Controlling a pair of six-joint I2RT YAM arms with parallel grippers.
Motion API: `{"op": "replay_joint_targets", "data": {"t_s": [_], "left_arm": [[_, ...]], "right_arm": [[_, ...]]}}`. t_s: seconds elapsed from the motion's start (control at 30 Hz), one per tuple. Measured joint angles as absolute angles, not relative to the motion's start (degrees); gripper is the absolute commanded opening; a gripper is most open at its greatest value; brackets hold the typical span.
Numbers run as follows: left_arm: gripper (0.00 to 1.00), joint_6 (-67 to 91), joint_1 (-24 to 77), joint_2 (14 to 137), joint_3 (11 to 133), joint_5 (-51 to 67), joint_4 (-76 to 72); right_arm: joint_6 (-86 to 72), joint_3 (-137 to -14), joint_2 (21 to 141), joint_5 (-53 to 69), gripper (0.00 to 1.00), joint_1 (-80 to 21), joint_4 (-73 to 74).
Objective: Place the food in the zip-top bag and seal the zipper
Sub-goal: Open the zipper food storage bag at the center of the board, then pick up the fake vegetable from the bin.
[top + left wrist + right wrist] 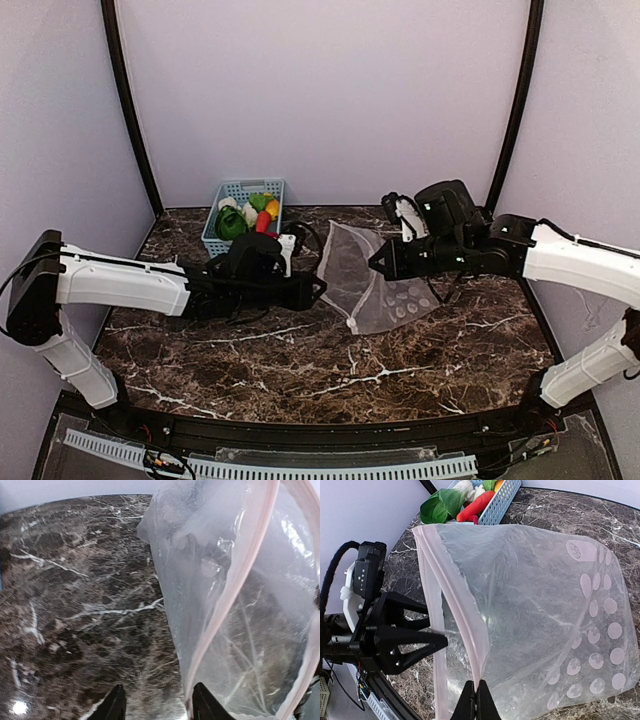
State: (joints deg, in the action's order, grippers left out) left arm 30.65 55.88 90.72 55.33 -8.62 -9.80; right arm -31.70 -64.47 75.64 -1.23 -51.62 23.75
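Observation:
The clear zip-top bag [372,285] with pale dots hangs raised over the marble, mouth toward the left arm. My right gripper [476,696] is shut on one lip of the pinkish zipper [470,630] and holds it up. My left gripper [159,707] is open, and the other zipper [235,595] lip runs just beside its right finger [202,705]; that lip and marble show between the fingers. The food [248,215] lies in the basket at the back left: a green leafy piece [440,505], a long red one [475,507], a yellow one [271,208] and a white one [228,203].
The light-blue lattice basket [245,186] stands against the back wall, behind the left arm [130,282]. The right arm [570,255] reaches in from the right. The dark marble table [350,370] is walled on three sides.

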Motion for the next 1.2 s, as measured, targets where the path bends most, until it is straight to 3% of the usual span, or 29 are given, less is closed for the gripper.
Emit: {"op": "replay_joint_targets", "data": {"t_s": [0.1,0.3,0.5,0.7,0.9,1.2], "left_arm": [[0.73,30.0,55.8,89.8,54.0,-3.3,-12.4],[0.88,28.2,55.8,83.7,53.3,4.3,-11.4],[0.90,26.7,53.5,73.6,54.3,6.0,-1.9],[0.95,25.6,38.3,70.9,56.2,6.9,8.8],[0.99,21.8,26.1,76.4,61.8,4.6,14.3],[0.99,20.6,15.9,91.8,71.0,4.9,12.4]], "right_arm": [[-32.2,-64.5,76.2,-1.4,0.00,-51.6,23.0],[-32.3,-64.5,78.0,-1.4,0.00,-51.6,22.7],[-32.3,-64.5,78.6,-1.6,0.00,-51.6,22.5],[-32.3,-64.7,79.9,-1.4,0.00,-51.6,22.3],[-32.2,-65.0,80.3,-1.2,0.00,-51.6,22.3],[-32.0,-65.8,80.8,-0.9,0.00,-51.6,21.8]]}}
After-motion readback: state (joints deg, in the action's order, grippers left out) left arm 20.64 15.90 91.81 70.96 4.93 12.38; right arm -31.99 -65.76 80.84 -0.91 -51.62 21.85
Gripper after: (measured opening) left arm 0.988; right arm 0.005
